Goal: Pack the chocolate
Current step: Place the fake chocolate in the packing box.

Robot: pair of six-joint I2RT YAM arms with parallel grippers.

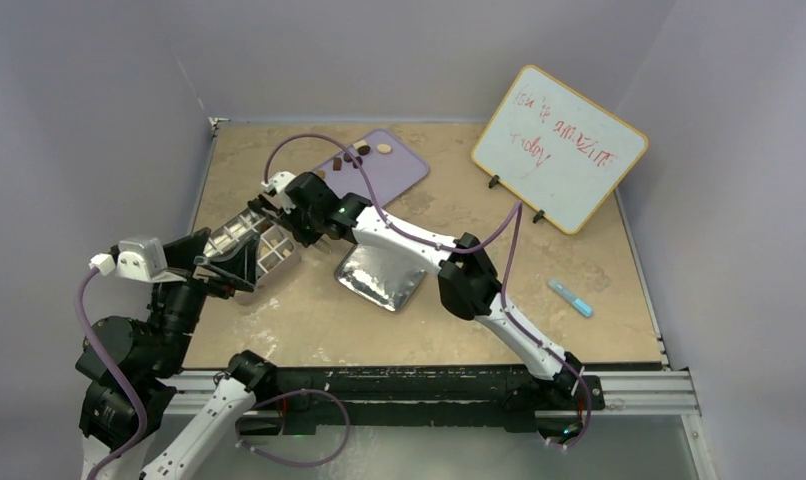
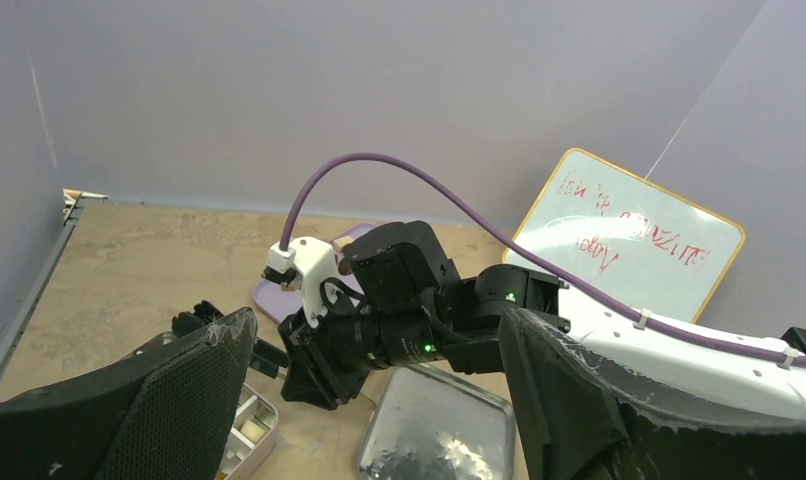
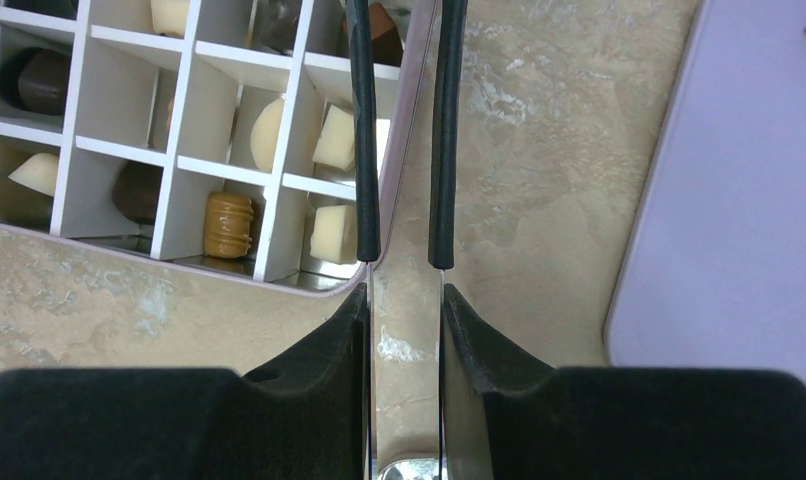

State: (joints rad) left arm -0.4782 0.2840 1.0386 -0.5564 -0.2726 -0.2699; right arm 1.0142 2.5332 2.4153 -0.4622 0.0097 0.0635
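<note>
Although the left fingers (image 2: 179, 400) stood wide apart, empty, I could not tell whether the near-closed right fingers (image 3: 364, 130) held anything. Chocolate (image 3: 334, 235) lay in the box (image 3: 129, 250) near the tabletop's (image 1: 309, 330) left edge; snagging its wall might spill it.

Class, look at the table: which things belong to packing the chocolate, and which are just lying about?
Belong to the job:
loose chocolates
lilac tray they sit on
divided box
packed chocolates already in its cells

Just lying about:
whiteboard with red writing
small blue object
shiny silver square, purpose unclear
</note>
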